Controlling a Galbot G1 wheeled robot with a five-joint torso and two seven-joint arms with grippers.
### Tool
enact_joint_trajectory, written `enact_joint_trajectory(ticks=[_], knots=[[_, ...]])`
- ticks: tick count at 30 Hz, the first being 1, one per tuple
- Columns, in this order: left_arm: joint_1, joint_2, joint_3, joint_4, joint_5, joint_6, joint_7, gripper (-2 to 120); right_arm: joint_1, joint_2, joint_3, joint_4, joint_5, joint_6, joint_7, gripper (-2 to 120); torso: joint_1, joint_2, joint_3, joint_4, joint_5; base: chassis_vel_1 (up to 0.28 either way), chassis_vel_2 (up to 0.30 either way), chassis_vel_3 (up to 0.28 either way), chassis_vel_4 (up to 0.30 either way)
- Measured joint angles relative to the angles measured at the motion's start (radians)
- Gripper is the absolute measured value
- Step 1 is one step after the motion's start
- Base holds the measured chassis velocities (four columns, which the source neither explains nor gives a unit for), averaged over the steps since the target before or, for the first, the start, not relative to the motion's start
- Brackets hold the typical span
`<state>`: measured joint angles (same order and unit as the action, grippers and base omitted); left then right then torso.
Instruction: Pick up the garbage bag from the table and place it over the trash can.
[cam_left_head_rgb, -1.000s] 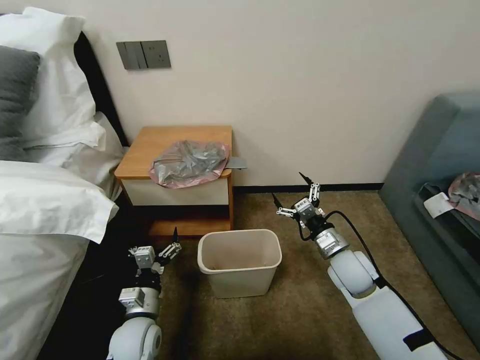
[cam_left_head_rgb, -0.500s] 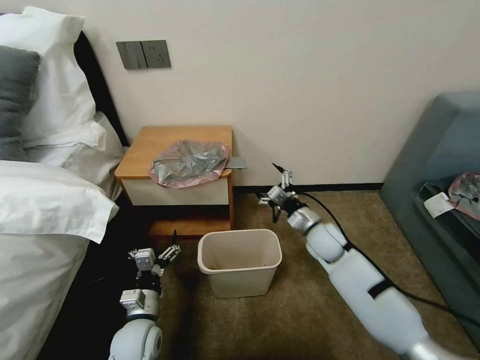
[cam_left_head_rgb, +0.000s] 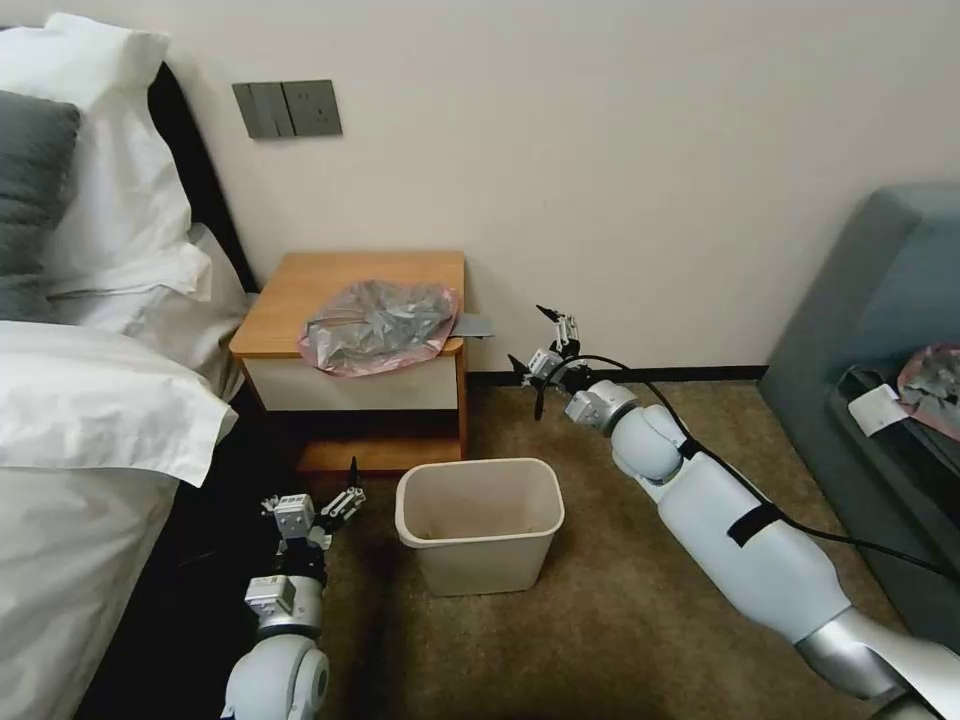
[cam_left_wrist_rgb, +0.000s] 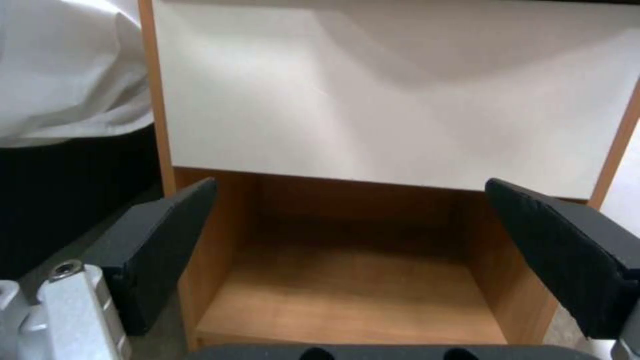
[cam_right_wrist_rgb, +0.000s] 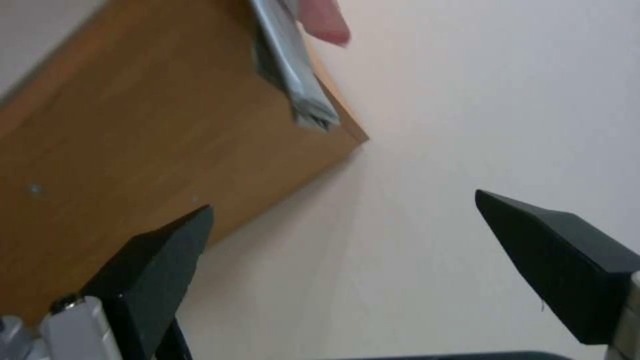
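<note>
The garbage bag (cam_left_head_rgb: 378, 325), wrinkly grey with a pink edge, lies on the front right of the table (cam_left_head_rgb: 320, 275), a wooden nightstand. Its pink edge (cam_right_wrist_rgb: 327, 22) peeks over the tabletop in the right wrist view. The beige trash can (cam_left_head_rgb: 480, 520) stands upright on the carpet before the table. My right gripper (cam_left_head_rgb: 537, 350) (cam_right_wrist_rgb: 343, 235) is open, held low beside the table's right side (cam_right_wrist_rgb: 133, 140), apart from the bag. My left gripper (cam_left_head_rgb: 318, 492) (cam_left_wrist_rgb: 353, 225) is open well above the floor, left of the trash can, facing the white drawer front (cam_left_wrist_rgb: 387, 100).
A flat grey piece (cam_left_head_rgb: 476, 326) (cam_right_wrist_rgb: 293, 75) sticks out past the table's right edge. A bed with white linen (cam_left_head_rgb: 90, 400) fills the left. A grey-blue sofa (cam_left_head_rgb: 870, 330) on the right carries a small pink-edged bundle (cam_left_head_rgb: 935, 385). Open carpet (cam_left_head_rgb: 620, 620) lies around the trash can.
My right arm has stretched forward and to the left, bringing its open gripper closer to the table's right side. The left arm has hardly moved.
</note>
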<state>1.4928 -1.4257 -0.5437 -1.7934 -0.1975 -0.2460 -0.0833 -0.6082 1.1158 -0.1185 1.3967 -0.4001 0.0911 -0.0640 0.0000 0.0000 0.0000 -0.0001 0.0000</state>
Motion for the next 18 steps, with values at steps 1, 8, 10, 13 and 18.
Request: enact_joint_trajectory(ticks=[1, 8, 10, 13, 18], knots=[[0.0, 0.0, 0.0, 0.001, 0.0, 0.0, 0.0, 100, 0.009, -0.004, -0.015, -0.006, 0.006, 0.012, 0.0, 100, 0.0, 0.0, 0.0, 0.0, -0.0001, 0.0, 0.0, 0.0, 0.0], [0.0, -0.003, 0.001, 0.006, 0.001, 0.0, -0.001, 100, 0.044, 0.019, -0.05, -0.046, -0.033, 0.055, 0.009, 100, 0.0, 0.0, 0.0, 0.0, 0.0, 0.0, 0.0, 0.0, 0.0], [0.0, -0.004, 0.001, 0.006, 0.001, 0.0, -0.001, 100, 0.052, 0.026, -0.055, -0.053, -0.044, 0.058, 0.01, 100, 0.0, 0.0, 0.0, 0.0, -0.0001, 0.0, 0.0, 0.0, 0.0], [-0.001, -0.005, 0.001, 0.007, 0.007, 0.0, -0.002, 100, 0.074, 0.054, -0.064, -0.085, -0.09, 0.076, 0.011, 100, 0.0, 0.0, 0.0, 0.0, -0.0001, 0.0, 0.0, 0.0, 0.0], [0.0, -0.006, -0.003, 0.01, 0.012, -0.004, -0.004, 100, 0.094, 0.079, -0.065, -0.117, -0.143, 0.099, 0.012, 100, 0.0, 0.0, 0.0, 0.0003, 0.0, 0.0, 0.0, 0.0, 0.0]])
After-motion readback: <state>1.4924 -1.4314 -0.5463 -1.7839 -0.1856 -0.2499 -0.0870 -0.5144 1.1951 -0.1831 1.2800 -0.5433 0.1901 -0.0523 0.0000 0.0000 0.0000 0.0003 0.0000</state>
